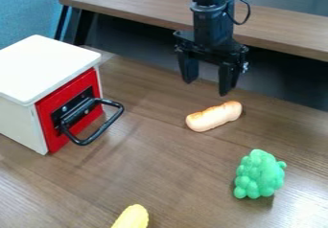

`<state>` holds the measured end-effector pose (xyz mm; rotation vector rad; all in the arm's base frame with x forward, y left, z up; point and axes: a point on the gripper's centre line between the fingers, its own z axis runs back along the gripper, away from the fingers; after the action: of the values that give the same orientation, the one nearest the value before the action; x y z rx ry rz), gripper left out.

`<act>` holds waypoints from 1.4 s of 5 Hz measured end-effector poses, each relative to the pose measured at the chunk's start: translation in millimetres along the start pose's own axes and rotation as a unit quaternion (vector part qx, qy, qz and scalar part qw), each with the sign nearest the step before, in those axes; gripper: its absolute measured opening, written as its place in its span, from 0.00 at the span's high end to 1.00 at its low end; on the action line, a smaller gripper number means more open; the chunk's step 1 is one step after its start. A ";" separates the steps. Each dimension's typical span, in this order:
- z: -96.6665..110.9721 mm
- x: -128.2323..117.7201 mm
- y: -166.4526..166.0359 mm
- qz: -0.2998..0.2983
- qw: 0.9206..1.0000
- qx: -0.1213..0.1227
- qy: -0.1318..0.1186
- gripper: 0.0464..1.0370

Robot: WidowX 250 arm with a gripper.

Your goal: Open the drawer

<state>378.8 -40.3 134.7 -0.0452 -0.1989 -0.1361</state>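
Since the red-fronted drawer (56, 101) looks shut, in the white box (45, 69) at the view's left, we figure its curved black handle (104, 127) faces out for hooking; our black two-finger hand (206, 88) hangs wide apart, empty, ready to straddle it.

A wide stretch of bare tabletop (168, 165) lies between the black handle (108, 125) and the bread roll (215, 116), leaving room for the gripper (206, 87) to pass from its place above the table. The handle juts out from the red front (88, 80) of the white box (45, 64), with an open gap behind its bar. Nothing stands against the bar's outer side. The roll lies near the gripper's side of the table; the green bunch (259, 174) and yellow piece (133, 217) sit well apart from the handle.
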 end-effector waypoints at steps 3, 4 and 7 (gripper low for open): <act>-18.9 -6.8 1.6 0.001 1.000 0.001 0.021 0.04; -24.3 -14.0 7.4 0.008 0.999 0.005 0.033 0.04; -9.5 -46.6 57.0 0.063 0.997 0.031 0.036 0.04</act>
<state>343.3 21.6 114.3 0.0084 -0.1270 -0.0061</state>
